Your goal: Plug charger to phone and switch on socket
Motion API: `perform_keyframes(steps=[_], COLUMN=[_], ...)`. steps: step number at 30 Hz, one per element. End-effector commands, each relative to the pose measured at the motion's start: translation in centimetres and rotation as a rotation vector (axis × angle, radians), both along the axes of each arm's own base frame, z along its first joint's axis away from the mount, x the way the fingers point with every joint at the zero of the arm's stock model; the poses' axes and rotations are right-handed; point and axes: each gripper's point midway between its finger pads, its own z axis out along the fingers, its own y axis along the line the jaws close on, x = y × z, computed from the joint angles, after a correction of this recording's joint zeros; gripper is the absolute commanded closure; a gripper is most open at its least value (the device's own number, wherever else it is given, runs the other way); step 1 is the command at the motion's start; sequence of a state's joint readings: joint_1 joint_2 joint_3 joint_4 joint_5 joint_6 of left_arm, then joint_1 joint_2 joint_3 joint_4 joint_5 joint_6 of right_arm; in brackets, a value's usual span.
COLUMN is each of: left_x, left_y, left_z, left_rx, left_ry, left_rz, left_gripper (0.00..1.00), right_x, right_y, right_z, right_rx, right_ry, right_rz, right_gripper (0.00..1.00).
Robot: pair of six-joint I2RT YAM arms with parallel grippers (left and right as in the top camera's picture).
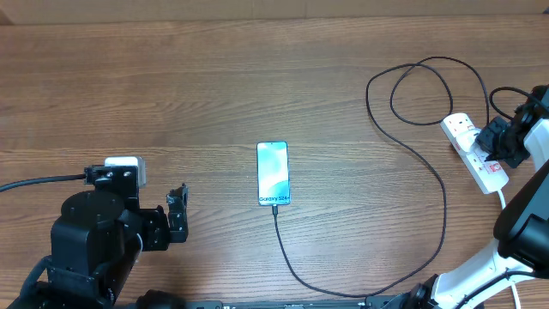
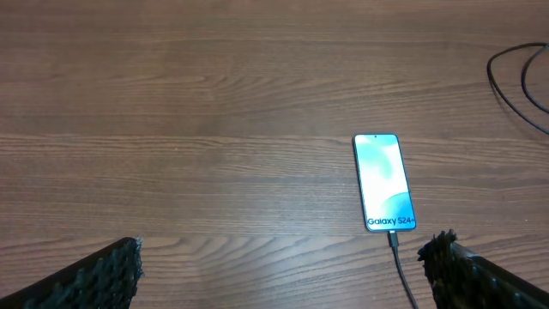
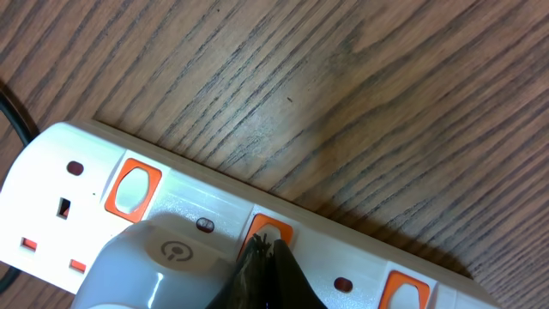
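Right wrist, end effector (image 3: pixel 262 253) seemingly on socket (image 3: pixel 64 159) switch (image 3: pixel 280 230), cropped

The phone (image 1: pixel 273 173) lies flat near the middle of the worktop (image 1: pixel 257 77). The charger (image 1: pixel 276 225) enters the phone's near edge, runs toward the front, curves right and loops behind the socket (image 1: pixel 470 146). The socket lies at the far right edge. The right hand (image 1: pixel 497 142) is over the socket, at a switch (image 3: pixel 276 230). The left hand (image 1: pixel 177 215) is left of the phone, nearer the front.
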State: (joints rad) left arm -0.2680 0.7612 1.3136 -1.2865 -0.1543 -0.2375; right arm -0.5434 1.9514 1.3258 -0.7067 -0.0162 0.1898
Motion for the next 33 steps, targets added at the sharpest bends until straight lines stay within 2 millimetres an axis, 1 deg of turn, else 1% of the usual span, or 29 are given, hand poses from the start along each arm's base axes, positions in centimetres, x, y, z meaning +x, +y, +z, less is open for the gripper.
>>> perform_keyframes(steps=[1, 8, 15, 18, 25, 33], left_x=[-0.1, -0.1, -0.1, -0.3, -1.8, -4.2], left_y=[0.2, 0.2, 0.2, 0.3, 0.8, 2.5], left_z=[0.0, 0.0, 0.0, 0.1, 1.3, 2.9], left_rx=[-0.005, -0.005, -0.005, -0.008, -0.028, -0.052], left_ry=[-0.005, -0.005, -0.007, -0.016, -0.088, -0.203], left_rz=[0.016, 0.016, 0.016, 0.016, 0.024, 0.097], left_gripper=[0.0, 0.0, 0.0, 0.0, 0.0, 0.0], right_x=[0.6, 0.7, 0.6, 0.5, 0.3, 0.2], right_y=[3.7, 3.6, 4.4, 4.4, 4.5, 5.3], right_z=[-0.7, -0.7, -1.2, -1.3, -1.4, -1.5], right_rx=[0.091, 0.087, 0.09, 0.08, 0.087, 0.096], right_ry=[-0.011, -0.017, -0.008, 0.002, 0.012, 0.026], right_rz=[0.079, 0.08, 0.096, 0.095, 0.095, 0.106], right_gripper=[0.96, 0.96, 0.96, 0.96, 0.96, 0.96])
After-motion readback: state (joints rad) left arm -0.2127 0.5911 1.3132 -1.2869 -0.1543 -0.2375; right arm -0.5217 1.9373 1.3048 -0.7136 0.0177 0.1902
